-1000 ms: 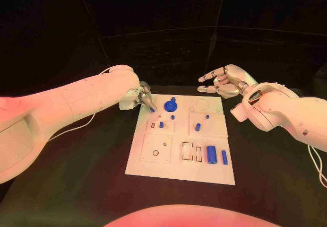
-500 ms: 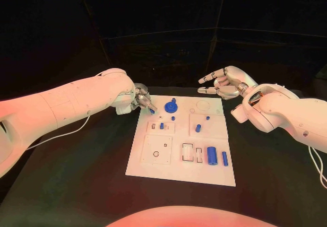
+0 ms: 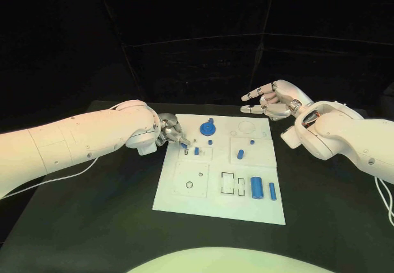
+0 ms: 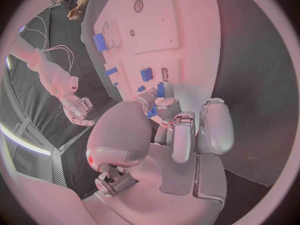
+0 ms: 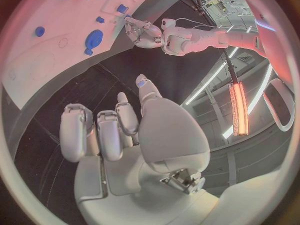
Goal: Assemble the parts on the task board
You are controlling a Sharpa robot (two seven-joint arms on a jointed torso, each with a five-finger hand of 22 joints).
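Left hand (image 3: 172,132) hangs over the board's (image 3: 220,210) far left edge, fingers curled around a small blue part (image 4: 160,90), pinched at the fingertips just above the plate. Right hand (image 3: 275,98) floats past the board's far right corner, holding nothing, fingers spread and loosely bent, well clear of the plate. Blue gear (image 3: 207,128) stands near the far edge; a cylinder (image 3: 256,186) lies by the near right edge.

A white rectangular task board (image 3: 218,207) lies flat mid-table. A blue gear-like part (image 3: 207,128) sits at its far edge, small blue pegs (image 3: 239,153) stand mid-board, and two blue cylinders (image 3: 256,187) lie side by side at its near right.
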